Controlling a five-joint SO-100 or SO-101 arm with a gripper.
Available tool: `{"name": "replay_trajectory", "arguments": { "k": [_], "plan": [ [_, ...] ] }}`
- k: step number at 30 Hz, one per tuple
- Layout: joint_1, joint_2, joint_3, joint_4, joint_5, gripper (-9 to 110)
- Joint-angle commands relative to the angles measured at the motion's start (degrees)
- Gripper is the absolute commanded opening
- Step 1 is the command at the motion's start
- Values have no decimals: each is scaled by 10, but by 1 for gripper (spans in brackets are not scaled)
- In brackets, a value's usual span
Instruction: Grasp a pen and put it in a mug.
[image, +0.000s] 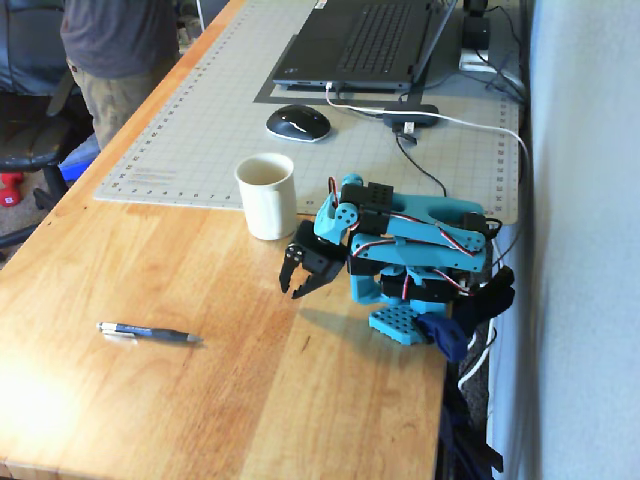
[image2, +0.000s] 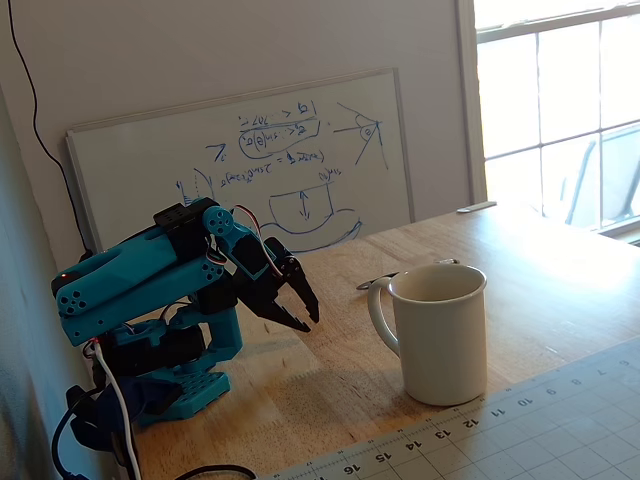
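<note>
The dark pen (image: 148, 332) lies flat on the wooden table near its front left in a fixed view; in the other one only parts of the pen (image2: 378, 279) show behind the mug. The cream-white mug (image: 268, 200) stands upright at the edge of the cutting mat, and its handle shows on the mug (image2: 440, 340) in the low view. The blue arm is folded over its base. My black gripper (image: 291, 290) hangs just above the table, beside the mug and far from the pen. The gripper (image2: 306, 318) looks shut with nothing in it.
A grey cutting mat (image: 200, 140) holds a laptop (image: 360, 45), a mouse (image: 298, 122) and cables (image: 450, 125). A person (image: 115, 50) stands at the table's far left edge. A whiteboard (image2: 250, 160) leans on the wall behind the arm.
</note>
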Motion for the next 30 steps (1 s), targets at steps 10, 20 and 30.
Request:
{"name": "replay_trajectory", "arguments": {
  "k": [10, 20, 30],
  "plan": [
    [-35, -113, -95, -109, 256, 4],
    [-122, -296, -197, -293, 557, 4],
    [-146, -477, -286, -442, 758, 9]
  ]
}}
